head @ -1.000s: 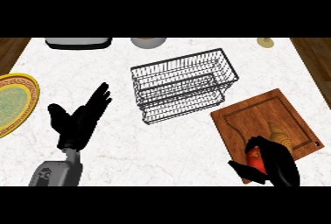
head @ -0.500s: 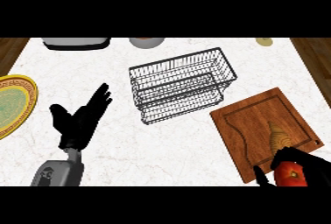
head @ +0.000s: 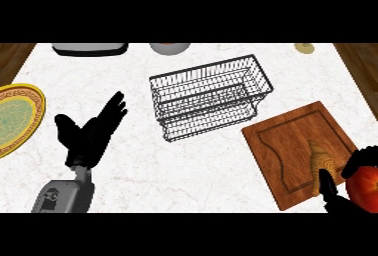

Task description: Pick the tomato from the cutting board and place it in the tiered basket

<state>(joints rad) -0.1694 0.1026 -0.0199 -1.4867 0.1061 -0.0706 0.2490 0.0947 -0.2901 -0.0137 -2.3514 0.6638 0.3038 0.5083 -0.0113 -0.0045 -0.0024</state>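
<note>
A red tomato (head: 364,187) shows at the right edge of the head view, off the lower right corner of the wooden cutting board (head: 295,150). My right hand (head: 330,190) is curled round it, thumb on its left side and fingers over its top. The black wire tiered basket (head: 210,96) stands in the middle of the marble counter, up and to the left of the board, with nothing in it. My left hand (head: 87,135) rests open at the left, fingers pointing up and right.
A yellow-rimmed green plate (head: 16,117) lies at the left edge. Along the counter's back edge sit a grey appliance (head: 88,48), a bowl (head: 169,47) and a small round object (head: 303,48). Wood floor shows past both side edges.
My right hand, holding the tomato, has moved off the board's lower part toward the right edge of the view. The left hand has stayed where it was.
</note>
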